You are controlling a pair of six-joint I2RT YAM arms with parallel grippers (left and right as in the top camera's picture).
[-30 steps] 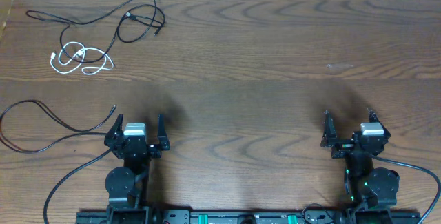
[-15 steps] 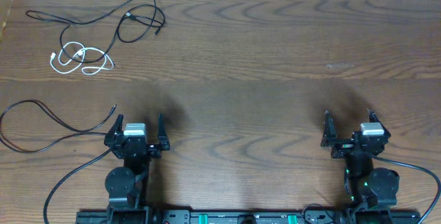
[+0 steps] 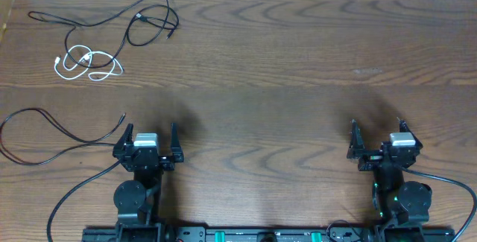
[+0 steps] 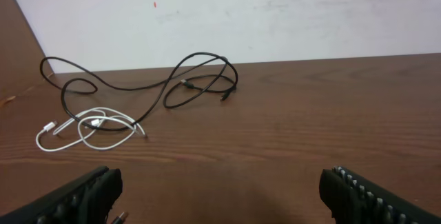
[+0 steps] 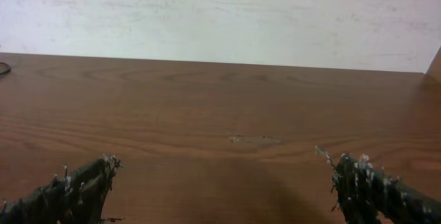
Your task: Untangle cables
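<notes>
Recorded with left tool point(image 3: 149, 130) and right tool point(image 3: 376, 126) spread wide and empty, one black cable point(image 3: 82, 142) lying loose near the left, the other cables point(image 3: 88, 62) tangled at the worktop's point(image 3: 283, 63) far-left corner; judged light and limp, best pinched near a free plug end.

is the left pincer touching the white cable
Apart. The overhead view shows the open left pincer near the front edge of the table, with a wide strip of wood between it and the white cable at far left.
</notes>
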